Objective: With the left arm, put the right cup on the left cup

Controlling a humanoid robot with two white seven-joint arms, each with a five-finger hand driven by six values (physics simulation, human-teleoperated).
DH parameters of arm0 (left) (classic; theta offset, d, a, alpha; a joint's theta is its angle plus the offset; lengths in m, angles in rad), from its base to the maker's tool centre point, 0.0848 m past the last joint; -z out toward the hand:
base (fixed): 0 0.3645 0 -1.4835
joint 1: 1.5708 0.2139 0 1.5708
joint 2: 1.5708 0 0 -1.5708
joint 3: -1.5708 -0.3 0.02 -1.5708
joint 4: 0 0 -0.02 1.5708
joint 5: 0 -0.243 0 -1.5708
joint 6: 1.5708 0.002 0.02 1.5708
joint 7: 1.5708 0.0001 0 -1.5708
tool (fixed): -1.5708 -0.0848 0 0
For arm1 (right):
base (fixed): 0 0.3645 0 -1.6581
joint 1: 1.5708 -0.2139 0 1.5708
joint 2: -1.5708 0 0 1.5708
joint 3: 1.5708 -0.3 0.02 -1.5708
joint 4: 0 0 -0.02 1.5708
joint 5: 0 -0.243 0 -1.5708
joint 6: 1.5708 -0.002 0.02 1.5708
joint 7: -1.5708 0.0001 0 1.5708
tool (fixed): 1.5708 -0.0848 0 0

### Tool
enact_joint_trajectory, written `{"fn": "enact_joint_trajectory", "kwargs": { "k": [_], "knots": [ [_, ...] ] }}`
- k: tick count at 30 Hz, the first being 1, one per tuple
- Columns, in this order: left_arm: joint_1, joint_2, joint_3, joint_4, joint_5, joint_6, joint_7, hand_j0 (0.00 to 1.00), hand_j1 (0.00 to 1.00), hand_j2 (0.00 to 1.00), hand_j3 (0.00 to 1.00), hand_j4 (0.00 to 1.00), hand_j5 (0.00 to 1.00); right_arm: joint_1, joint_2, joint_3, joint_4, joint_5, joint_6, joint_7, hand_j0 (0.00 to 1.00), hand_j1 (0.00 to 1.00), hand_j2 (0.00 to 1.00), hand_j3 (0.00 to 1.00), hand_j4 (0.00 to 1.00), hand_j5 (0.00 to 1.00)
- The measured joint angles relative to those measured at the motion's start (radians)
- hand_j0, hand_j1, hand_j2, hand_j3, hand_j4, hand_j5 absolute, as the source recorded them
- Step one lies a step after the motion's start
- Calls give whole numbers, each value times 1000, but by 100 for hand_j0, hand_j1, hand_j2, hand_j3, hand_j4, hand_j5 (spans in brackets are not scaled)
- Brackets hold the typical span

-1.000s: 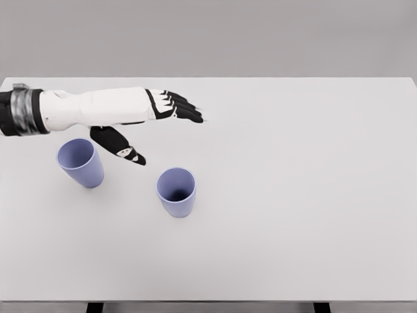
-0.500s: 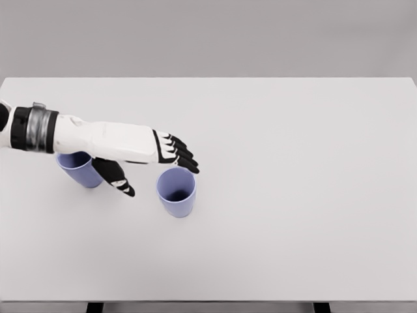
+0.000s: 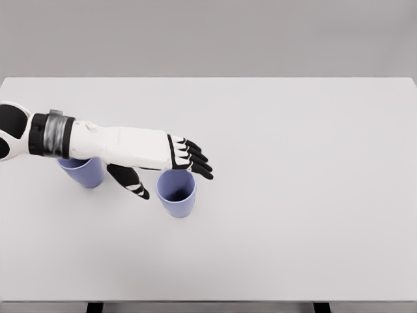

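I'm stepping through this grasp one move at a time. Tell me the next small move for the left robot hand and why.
Probably lower the left robot hand slightly and close around the right cup. The fingers are spread above the cup's far rim, the thumb sits to its left, and nothing is gripped yet. The left cup stands partly hidden under the forearm.

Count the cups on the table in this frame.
2. The right cup stands upright just below the left hand's open fingers. The left cup sits further left, partly hidden behind the forearm. No others show on the table.
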Motion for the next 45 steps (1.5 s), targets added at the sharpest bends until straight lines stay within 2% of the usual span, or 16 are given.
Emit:
{"fn": "enact_joint_trajectory", "kwargs": {
  "k": [7, 15, 26, 30, 35, 45],
  "knots": [
    [14, 1, 4, 1, -69, 0, 50, 100, 100, 100, 100, 100, 100, 0, 0, 0, -1, 0, 0, 0, 100, 100, 100, 100, 100, 100],
    [43, 2, 4, 4, -102, 0, 70, 100, 100, 100, 100, 100, 100, 0, 0, 0, 0, 0, 0, 0, 100, 100, 100, 100, 100, 100],
    [49, 0, 16, 7, -110, 0, 71, 100, 100, 100, 100, 100, 100, 0, 0, 0, 0, 0, 0, 0, 100, 100, 100, 100, 100, 100],
    [103, -2, 37, 29, -120, 0, 71, 100, 100, 100, 100, 100, 100, 0, 0, 0, 0, 0, 0, 0, 100, 100, 100, 100, 100, 100],
    [104, -3, 67, 43, -127, 0, 71, 100, 100, 100, 100, 100, 100, 0, 0, 0, 0, 0, 0, 0, 100, 100, 100, 100, 100, 100],
    [133, -23, 75, 53, -134, 0, 71, 100, 100, 100, 100, 100, 100, 0, 0, 0, 0, 0, 0, 0, 100, 100, 100, 100, 100, 100]
  ]
}}
